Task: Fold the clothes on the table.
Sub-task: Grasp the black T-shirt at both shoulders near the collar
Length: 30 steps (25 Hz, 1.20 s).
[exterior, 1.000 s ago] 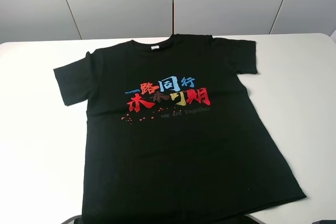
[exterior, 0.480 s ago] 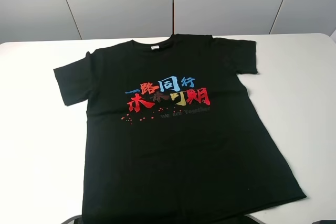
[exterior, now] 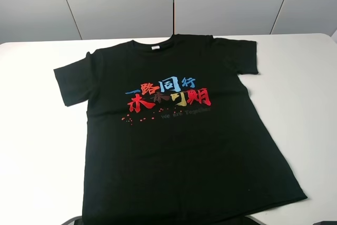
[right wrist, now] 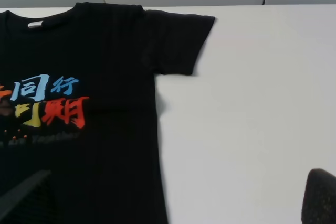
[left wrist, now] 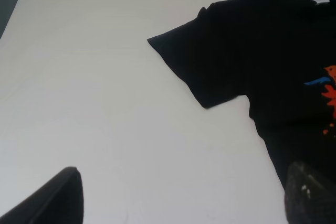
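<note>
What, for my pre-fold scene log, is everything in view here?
T-shirt: one, black with red, blue and yellow printed characters, spread flat front-up across the middle of the table.
neck label: one, white, inside the collar at the far end of the shirt.
table: one, white, under the shirt.
wall panels: several, grey, behind the table.
left end effector: one, black, open and holding nothing, on the side of the shirt's left-hand sleeve.
right end effector: one, black, open and holding nothing, at the shirt's right-hand edge.
</note>
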Each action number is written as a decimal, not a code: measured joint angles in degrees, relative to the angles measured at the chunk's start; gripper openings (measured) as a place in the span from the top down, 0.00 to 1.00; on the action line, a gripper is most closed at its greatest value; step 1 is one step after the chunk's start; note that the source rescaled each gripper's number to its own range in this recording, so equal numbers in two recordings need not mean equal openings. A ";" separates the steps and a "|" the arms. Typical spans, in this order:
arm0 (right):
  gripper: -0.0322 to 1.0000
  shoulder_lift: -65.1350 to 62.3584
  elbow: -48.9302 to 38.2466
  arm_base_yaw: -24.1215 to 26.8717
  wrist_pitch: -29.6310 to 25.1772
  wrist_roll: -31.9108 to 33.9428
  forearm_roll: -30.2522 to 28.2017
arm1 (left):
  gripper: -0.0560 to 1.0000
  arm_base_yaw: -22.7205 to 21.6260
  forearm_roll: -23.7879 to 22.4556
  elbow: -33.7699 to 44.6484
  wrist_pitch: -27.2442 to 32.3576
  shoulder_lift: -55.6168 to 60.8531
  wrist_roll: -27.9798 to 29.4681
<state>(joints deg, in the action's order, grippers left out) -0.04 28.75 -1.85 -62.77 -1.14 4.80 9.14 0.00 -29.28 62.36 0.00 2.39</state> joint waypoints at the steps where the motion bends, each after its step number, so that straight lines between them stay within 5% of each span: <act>1: 0.00 0.00 0.00 0.00 0.00 -0.24 0.59 | 0.00 0.00 0.00 0.00 0.00 0.00 0.00; 15: 0.00 0.00 0.76 0.00 -0.65 -0.41 4.25 | 0.00 0.00 0.00 -2.81 -4.64 0.01 0.23; 20: 0.00 7.60 6.25 0.00 -0.65 -0.30 3.69 | 0.00 0.00 0.32 -8.52 -5.23 -9.48 -1.33; 26: 0.00 22.88 15.70 0.00 1.71 -5.43 -3.81 | 0.00 0.00 5.37 -19.06 -13.81 -32.30 -12.56; 30: 0.00 35.44 21.00 0.00 5.68 -11.35 -2.69 | 0.00 0.00 14.64 -29.70 -8.96 -48.72 -25.19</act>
<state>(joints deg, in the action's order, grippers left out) 35.40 49.75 -1.85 -57.09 -12.49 2.11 9.14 14.64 -58.98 53.41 -48.72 -22.80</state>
